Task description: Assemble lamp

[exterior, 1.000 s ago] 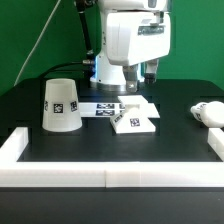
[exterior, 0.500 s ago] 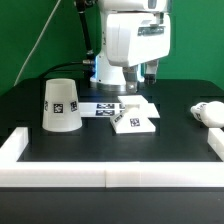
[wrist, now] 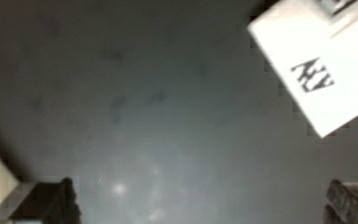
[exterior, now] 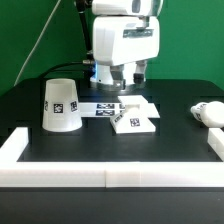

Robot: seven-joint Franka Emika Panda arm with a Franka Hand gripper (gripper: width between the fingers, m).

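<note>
Gripper (exterior: pixel 125 82) hovers behind the base (exterior: pixel 133 118), jaws spread and empty (wrist view agrees). We judge the base light, stiff, slick plastic: pinch across opposite edges. Shade (exterior: pixel 62 105) and bulb (exterior: pixel 208 113) flank the base, well apart.

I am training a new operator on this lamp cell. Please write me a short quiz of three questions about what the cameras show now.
1. True or false: the shade stands to the exterior view's left of the base, apart from it.
2. Which lamp part lies farthest to the exterior view's right? A) the shade B) the base C) the bulb
3. Fill in the blank: in the wrist view, the gripper is ___, with nothing between its fingers.

Key: 1 true; 2 C; 3 open.
</note>
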